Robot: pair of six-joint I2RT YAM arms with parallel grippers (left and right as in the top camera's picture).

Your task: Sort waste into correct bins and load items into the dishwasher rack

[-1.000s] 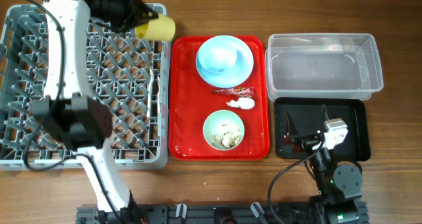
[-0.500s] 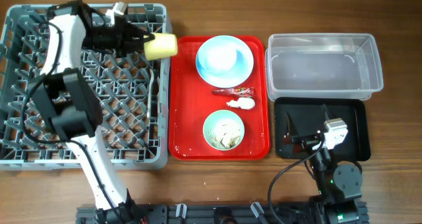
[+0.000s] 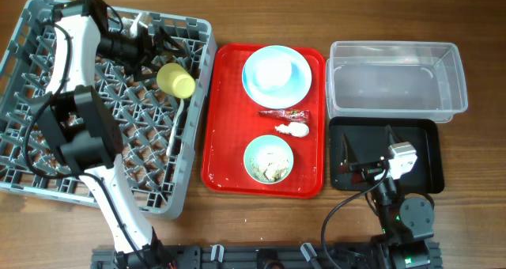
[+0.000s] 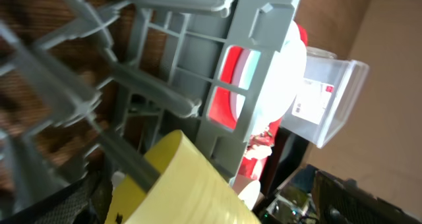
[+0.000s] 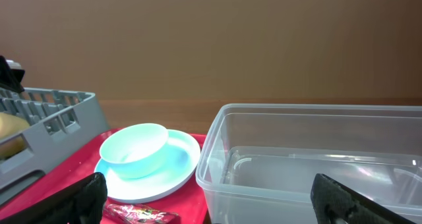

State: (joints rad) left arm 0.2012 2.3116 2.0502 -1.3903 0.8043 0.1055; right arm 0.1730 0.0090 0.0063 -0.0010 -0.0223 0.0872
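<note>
One item nearly loaded: yellow cup [image 3: 175, 81] swung off rim into dishwasher rack [image 3: 150, 166], 2 o'clock corner; rack knocked askew. Your left gripper [image 3: 154, 43] at cup's 11 o'clock, grip unreadable; right gripper [image 3: 368, 149] fingers wide apart over black tray [image 3: 423, 142]

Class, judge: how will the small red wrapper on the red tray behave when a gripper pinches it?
The wrapper looks thin and crinkled, so probably light and floppy. It lies flat on the red tray, so it may slide rather than lift. The tissue wad sits close and might get nudged.
</note>
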